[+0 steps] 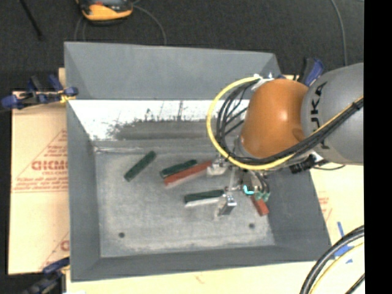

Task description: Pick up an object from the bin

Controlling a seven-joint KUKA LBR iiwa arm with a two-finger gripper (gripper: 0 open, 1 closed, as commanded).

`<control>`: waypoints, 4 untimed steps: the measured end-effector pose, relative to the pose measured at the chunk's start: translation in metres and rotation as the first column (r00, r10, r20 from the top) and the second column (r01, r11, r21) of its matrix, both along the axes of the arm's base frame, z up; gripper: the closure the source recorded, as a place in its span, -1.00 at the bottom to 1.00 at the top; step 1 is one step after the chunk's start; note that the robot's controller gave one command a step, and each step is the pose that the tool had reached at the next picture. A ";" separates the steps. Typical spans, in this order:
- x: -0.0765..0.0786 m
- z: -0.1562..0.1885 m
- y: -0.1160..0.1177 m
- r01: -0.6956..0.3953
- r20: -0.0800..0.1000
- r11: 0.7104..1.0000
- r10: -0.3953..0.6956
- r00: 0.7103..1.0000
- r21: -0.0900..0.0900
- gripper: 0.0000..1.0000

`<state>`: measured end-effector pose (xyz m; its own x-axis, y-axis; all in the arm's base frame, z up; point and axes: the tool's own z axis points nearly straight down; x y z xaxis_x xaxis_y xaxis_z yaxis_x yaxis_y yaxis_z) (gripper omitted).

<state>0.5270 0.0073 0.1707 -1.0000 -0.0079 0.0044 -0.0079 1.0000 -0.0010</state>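
Seemingly at the right end of a dark green flat bar, perhaps plastic [203,196], right of middle in the grey metal bin [171,78].
Light, stiff, probably slick: best pinched across its narrow width, mid-length. The tool [225,206] hangs at that end; open or closed, I cannot tell. Behind, the orange-capped wrist [275,118] points steeply down.

An orange and black handheld device [103,2] lay on the dark floor [202,11], past the far wall of the grey bin [171,72], toward the upper left. A thin pale cable [153,18] curved from it across the floor, toward the bin's wall.
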 end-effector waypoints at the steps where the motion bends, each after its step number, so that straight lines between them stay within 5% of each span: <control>1: 0.001 0.004 0.000 0.000 0.007 1.000 0.000 1.000 0.000 -1.00; 2: 0.067 -0.088 -0.021 -0.066 0.006 0.998 0.066 0.998 0.000 1.00; 3: 0.067 -0.088 -0.021 -0.066 0.006 0.998 0.066 0.998 0.001 1.00; 4: 0.081 0.053 -0.043 -0.083 0.012 0.997 0.083 0.996 -0.002 1.00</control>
